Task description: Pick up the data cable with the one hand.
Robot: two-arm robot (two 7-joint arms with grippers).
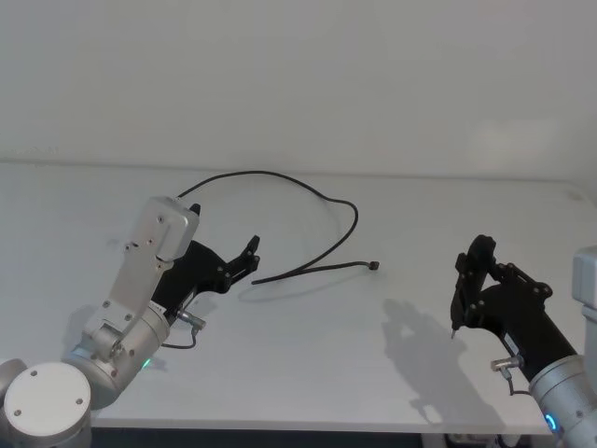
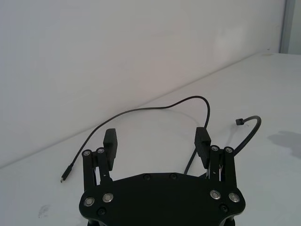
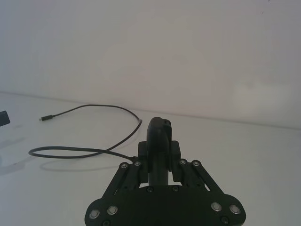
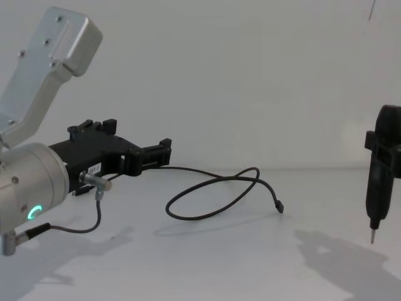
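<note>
Left gripper [image 1: 250, 254], reaching forward and to the right, raised over the table [image 1: 326, 373], jaws apart and empty. Data cable [image 1: 354, 215] lies looped on the table at centre, its near run passing just under that gripper's fingertips [image 2: 202, 137]. Right gripper [image 1: 454, 327], jaws closed on a black tool, holds it tip-down at right, well apart from the cable.

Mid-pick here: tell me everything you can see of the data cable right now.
The data cable is thin, black and flexible, rubbery-looking, lying loose on the white table in an open curve that seems to arch partly off the surface. One end carries a blocky black plug, the other a small slim connector. It looks whole and unknotted. One stretch runs in beside the open left gripper, close to a finger; nothing grips it, and contact there cannot be told.
</note>
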